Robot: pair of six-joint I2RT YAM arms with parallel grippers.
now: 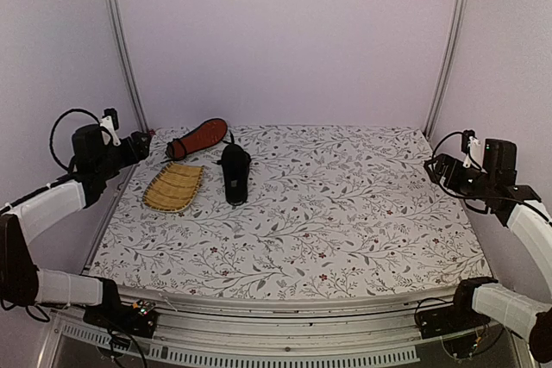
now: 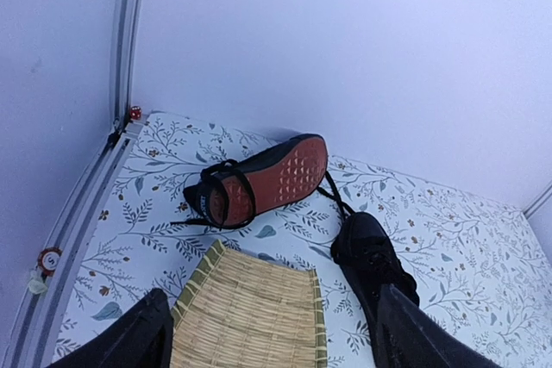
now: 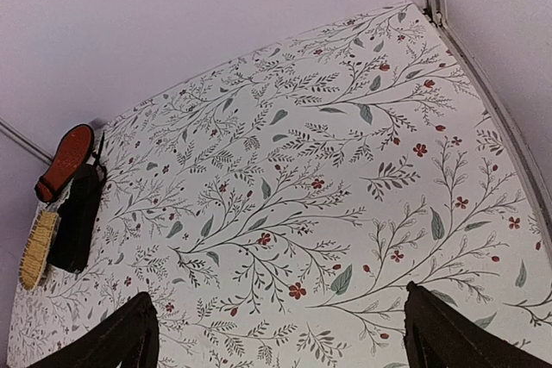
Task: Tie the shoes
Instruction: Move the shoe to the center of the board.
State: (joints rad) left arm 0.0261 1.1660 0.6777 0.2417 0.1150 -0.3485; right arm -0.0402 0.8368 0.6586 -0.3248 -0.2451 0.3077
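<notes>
Overturned shoe (image 1: pixel 198 138) lies sole-up at the far-left of the bench (image 1: pixel 345 221) near the back wall. A loose black lace (image 2: pixel 333 196) trails toward the upright shoe (image 1: pixel 235 173) just beside it, the yellow mat (image 1: pixel 174 187) sits just left of that shoe, and no knot is visible. Left gripper (image 1: pixel 142 144) hovers near the pair at the left edge with jaws spread and empty; right gripper (image 1: pixel 434 167) is well apart at the right edge, jaws spread wide and empty. Judged: approach step, tying not begun; the next move probably calls for righting the overturned shoe, then a fine pinch on a thin lace end, with the right arm reaching across.
</notes>
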